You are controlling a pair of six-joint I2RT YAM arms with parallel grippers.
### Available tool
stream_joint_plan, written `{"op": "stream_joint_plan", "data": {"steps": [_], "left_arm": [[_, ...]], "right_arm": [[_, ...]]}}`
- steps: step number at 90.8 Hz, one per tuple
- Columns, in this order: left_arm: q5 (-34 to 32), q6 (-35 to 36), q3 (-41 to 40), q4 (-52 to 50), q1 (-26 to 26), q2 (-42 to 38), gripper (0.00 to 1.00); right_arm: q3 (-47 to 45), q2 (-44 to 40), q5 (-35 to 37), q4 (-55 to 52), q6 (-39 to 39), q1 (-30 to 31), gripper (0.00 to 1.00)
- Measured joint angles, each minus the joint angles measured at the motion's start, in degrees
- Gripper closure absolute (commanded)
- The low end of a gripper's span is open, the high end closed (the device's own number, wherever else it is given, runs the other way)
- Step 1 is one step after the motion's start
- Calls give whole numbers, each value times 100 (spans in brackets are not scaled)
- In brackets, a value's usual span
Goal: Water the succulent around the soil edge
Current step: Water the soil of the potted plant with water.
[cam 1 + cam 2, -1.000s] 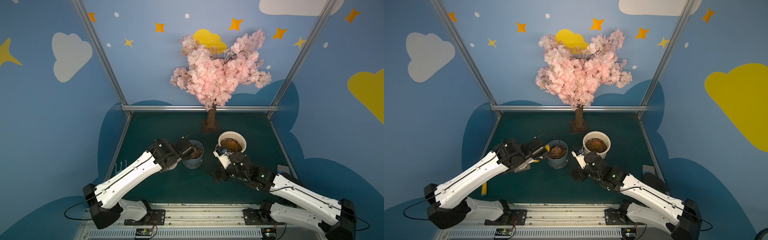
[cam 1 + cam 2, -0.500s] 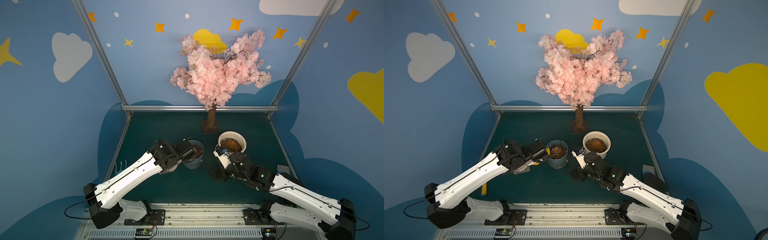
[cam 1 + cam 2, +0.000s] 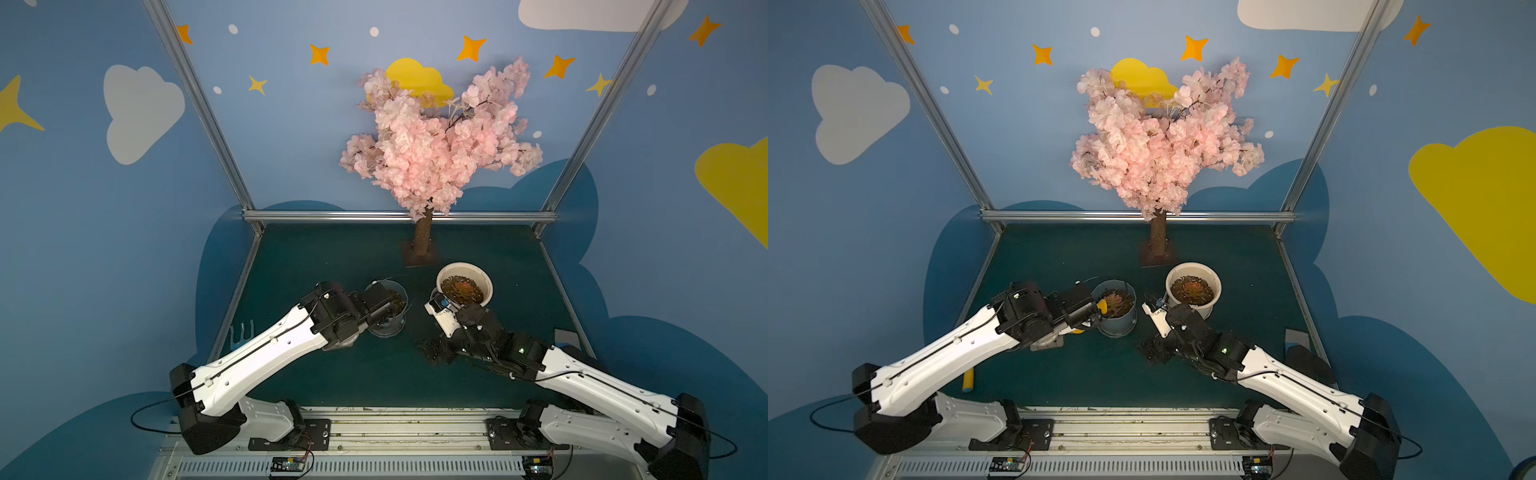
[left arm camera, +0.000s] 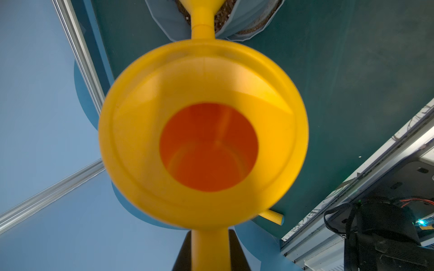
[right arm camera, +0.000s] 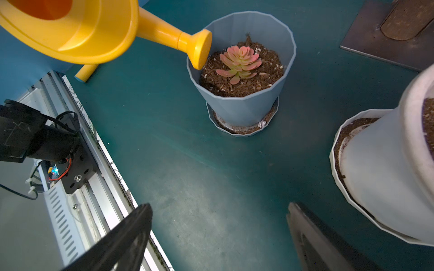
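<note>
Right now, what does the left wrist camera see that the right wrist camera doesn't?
Only the left wrist view shows the left tool pinching the watering can by its handle. Only the right wrist view shows the succulent, the white pot and the open right tool. Both show the watering can, the blue pot and the green table.

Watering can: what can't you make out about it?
- Water: none seen at the watering can spout, right wrist view; interior blurred, left wrist view.
- Left pincer: cut off by the left wrist view's edge.
- Can body: mostly behind left arm in both top views.
</note>
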Motion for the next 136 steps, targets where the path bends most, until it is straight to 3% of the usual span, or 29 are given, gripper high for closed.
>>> {"op": "stream_joint_plan", "data": {"steps": [61,136], "left_arm": [[227,0,216,-35,-131,142,97],[234,0,807,-63,-223,984,97]], "right_arm": [[0,59,-282,2,-2,0,4],[0,-94,-98,-42,20,0,5]]}}
